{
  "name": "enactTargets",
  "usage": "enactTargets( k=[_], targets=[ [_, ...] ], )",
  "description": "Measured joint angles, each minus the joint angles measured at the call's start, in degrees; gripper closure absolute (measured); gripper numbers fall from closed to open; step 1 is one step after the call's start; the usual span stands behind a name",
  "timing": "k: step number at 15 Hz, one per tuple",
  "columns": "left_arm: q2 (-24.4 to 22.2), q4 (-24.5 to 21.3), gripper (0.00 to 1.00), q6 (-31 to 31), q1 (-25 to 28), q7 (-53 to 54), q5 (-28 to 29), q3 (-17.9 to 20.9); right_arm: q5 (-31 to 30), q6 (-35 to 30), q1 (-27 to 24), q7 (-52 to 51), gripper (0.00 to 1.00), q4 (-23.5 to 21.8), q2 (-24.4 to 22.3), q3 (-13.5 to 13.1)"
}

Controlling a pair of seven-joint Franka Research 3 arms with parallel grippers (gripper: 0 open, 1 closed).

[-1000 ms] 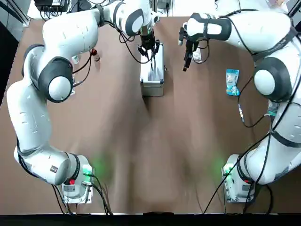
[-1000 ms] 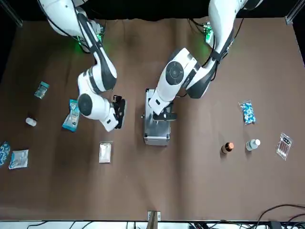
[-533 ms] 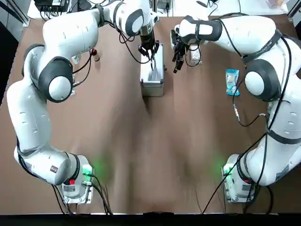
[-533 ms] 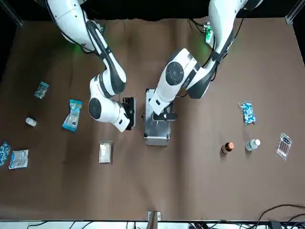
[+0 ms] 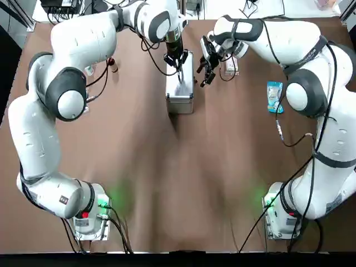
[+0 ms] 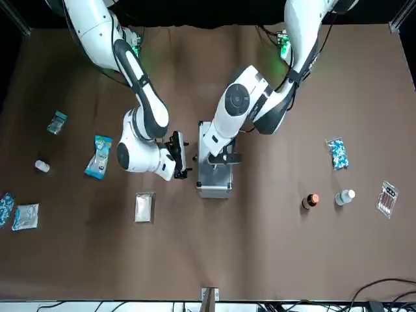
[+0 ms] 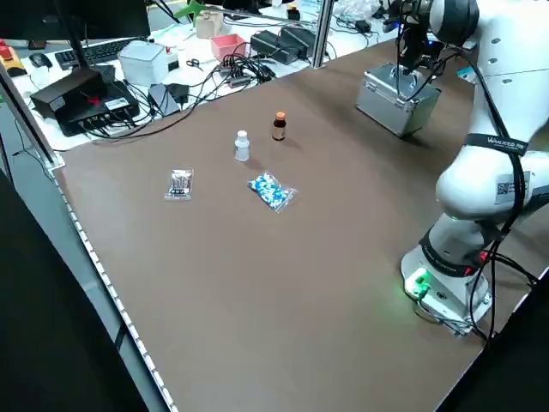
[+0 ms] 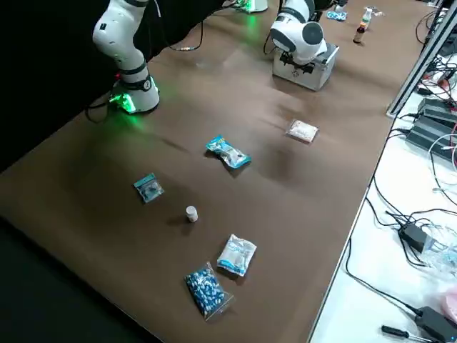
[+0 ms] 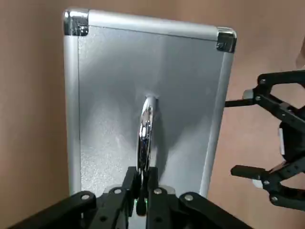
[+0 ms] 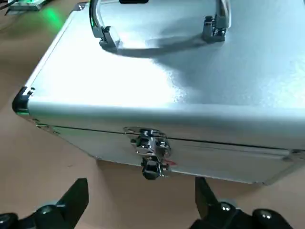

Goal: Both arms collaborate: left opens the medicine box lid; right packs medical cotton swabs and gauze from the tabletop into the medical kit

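Left gripper (image 9: pixel 141 193): jaws closed on metal handle (image 9: pixel 146 136) atop medicine box (image 9: pixel 143 95). Lid down, latch (image 10: pixel 151 152) on box's side. Right gripper (image 10: pixel 142 202): jaws wide, just beside latch side, clear of box. Box sat on bench (image 6: pixel 260 234); gauze packet (image 6: pixel 144 207) and swab packet (image 6: pixel 387 199) lay flat on bench, outside box.

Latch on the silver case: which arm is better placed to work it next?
Probably the right: its gripper is open, facing the latch with nothing between its fingers. The left gripper is shut on the handle, so it can steady the case.
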Motion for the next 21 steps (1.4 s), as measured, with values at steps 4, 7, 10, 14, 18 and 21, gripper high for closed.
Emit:
enactTargets(
  k=[4, 7, 10, 14, 18, 21],
  targets=[
    [0.0, 0.0, 0.87, 0.0, 0.0, -0.11, 0.05, 0.0, 3.88, 1.38, 0.38, -2.47, 0.02, -0.52, 0.75, 0.17],
    [0.0, 0.01, 0.87, 0.0, 0.0, -0.12, 0.06, -0.01, 5.55, 1.88, 1.15, -3.2, 0.04, -0.64, 1.1, 0.27],
    [0.0, 0.02, 0.87, -0.03, 0.0, -0.14, 0.07, -0.01, 5.8, 2.1, 1.19, -3.45, 0.05, -0.66, 1.11, 0.21],
    [0.0, 0.05, 0.87, -0.08, 0.0, -0.16, 0.08, -0.01, 6.73, 2.31, 1.19, -4.07, 0.11, -0.85, 1.12, 0.1],
    [-0.01, 0.25, 0.87, -0.28, 0.07, -0.34, 0.08, -0.01, 7.06, 2.33, 1.17, -4.46, 0.26, -1.06, 1.12, 0.01],
    [-0.02, 0.59, 0.87, -0.85, 0.09, -0.52, 0.08, 0.0, 7.56, 2.41, 1.12, -4.51, 0.4, -1.14, 1.12, -0.07]
  ],
)
